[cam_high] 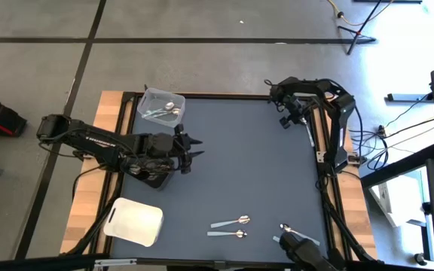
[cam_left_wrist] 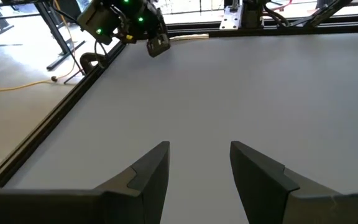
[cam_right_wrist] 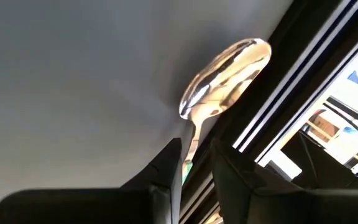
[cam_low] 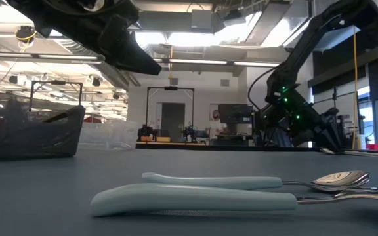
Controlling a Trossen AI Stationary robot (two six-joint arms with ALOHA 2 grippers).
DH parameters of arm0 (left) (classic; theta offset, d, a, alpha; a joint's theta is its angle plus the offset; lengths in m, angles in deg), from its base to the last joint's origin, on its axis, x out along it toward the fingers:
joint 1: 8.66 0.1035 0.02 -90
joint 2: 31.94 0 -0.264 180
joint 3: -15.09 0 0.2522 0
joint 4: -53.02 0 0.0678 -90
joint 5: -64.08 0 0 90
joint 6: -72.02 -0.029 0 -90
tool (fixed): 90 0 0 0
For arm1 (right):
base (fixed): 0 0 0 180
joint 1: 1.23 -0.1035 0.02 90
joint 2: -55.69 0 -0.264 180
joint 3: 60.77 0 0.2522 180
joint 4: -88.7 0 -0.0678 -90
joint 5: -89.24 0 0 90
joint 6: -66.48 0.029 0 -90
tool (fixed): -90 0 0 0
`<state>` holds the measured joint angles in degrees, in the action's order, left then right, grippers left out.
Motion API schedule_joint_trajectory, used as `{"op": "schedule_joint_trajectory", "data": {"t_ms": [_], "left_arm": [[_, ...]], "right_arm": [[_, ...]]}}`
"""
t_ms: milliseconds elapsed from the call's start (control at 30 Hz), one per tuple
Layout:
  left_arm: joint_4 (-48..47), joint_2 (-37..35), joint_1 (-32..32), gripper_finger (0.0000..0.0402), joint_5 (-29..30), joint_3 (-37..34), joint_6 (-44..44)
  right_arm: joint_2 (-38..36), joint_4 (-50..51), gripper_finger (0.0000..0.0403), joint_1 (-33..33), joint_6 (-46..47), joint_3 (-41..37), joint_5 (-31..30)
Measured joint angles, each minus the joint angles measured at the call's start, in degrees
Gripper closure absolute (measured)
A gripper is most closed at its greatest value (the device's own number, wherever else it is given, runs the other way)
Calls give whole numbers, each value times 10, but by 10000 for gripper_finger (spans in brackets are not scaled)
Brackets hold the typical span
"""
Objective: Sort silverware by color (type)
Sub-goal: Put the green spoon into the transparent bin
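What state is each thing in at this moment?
Left hand: open, empty, raised.
Right hand: part open around a spoon's handle.
That spoon: resting near the table edge.
Clear tub: upright, holding tub spoons.
White tray: empty.
Loose spoons: lying flat, unsorted.

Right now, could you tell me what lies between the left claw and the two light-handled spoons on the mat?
Only bare mat: the high view shows nothing between the left claw and the light-handled spoons.
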<state>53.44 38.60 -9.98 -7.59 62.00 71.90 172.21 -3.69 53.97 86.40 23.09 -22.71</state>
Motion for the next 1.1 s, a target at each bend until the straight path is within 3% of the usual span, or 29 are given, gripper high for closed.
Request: {"op": "schedule_joint_trajectory", "data": {"t_ms": [633,1000,1100], "left_arm": [[3,0,-7,236,-1,0,0],[5,0,-9,237,-1,0,0],[5,0,-9,237,0,0,0]], "right_arm": [[7,-29,329,-1,-67,32,-110],[23,-60,354,3,-85,27,-104],[23,-86,364,-10,-118,28,-74]]}}
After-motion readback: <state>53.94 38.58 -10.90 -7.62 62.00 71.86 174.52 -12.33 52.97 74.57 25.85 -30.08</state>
